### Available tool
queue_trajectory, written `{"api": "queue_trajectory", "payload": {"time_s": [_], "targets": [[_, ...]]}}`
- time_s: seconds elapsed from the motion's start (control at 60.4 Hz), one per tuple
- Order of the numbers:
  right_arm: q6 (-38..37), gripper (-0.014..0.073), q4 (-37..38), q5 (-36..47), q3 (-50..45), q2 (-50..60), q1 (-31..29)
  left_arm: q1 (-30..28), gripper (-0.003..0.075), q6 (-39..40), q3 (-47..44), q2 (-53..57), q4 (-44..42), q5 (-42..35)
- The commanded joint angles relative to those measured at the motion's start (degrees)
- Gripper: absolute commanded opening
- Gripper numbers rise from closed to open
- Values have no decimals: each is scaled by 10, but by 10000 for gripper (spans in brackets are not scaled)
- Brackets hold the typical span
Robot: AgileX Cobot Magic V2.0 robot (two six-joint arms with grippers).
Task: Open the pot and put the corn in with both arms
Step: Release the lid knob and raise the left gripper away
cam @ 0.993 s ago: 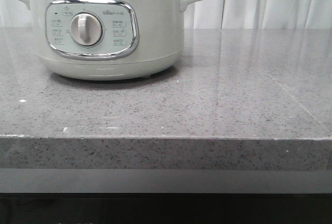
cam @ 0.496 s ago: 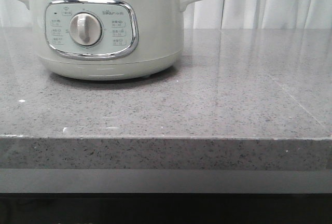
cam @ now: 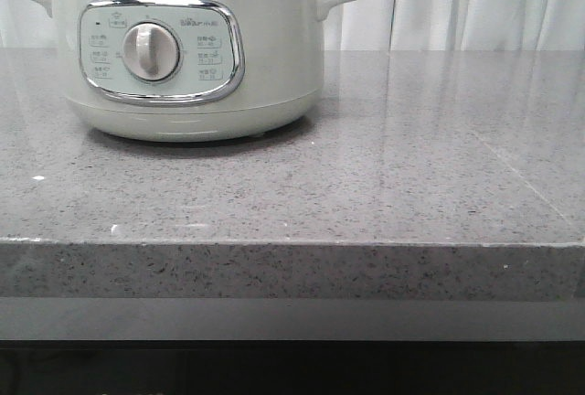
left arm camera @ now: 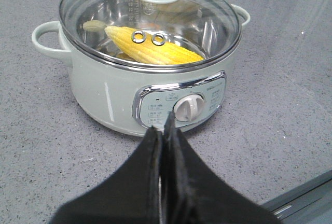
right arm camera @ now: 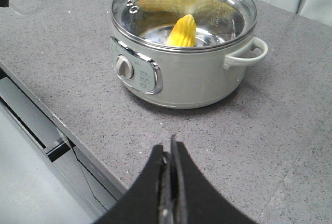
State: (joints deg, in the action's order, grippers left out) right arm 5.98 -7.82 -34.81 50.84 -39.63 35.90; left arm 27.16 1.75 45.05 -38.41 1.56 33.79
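Corn (left arm camera: 153, 50) lies inside the pot (cam: 187, 52) under the glass lid (left arm camera: 150, 22), which sits closed on the rim, so the job looks finished. The pot stands on the desk (cam: 384, 185). Both arms hang back from it: the left gripper (left arm camera: 165, 146) and right gripper (right arm camera: 169, 167) are clenched on nothing, pointing toward the pot.
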Motion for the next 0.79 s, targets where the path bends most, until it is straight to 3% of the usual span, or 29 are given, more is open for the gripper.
{"api": "queue_trajectory", "payload": {"time_s": [0.0,0.199,0.281,0.496,0.778], "targets": [[-1,-68,3,38,12,3,-2,4,-20,-1,16,1,6,-40],[-1,-68,3,38,12,3,-2,-4,-20,-1,5,8,7,-45],[-1,-68,3,38,12,3,-2,-30,-20,-1,-23,30,6,-89],[-1,-68,3,38,12,3,-2,-135,-20,-1,-171,145,11,-254],[-1,-68,3,38,12,3,-2,-221,-20,-1,-329,291,19,-284]]}}
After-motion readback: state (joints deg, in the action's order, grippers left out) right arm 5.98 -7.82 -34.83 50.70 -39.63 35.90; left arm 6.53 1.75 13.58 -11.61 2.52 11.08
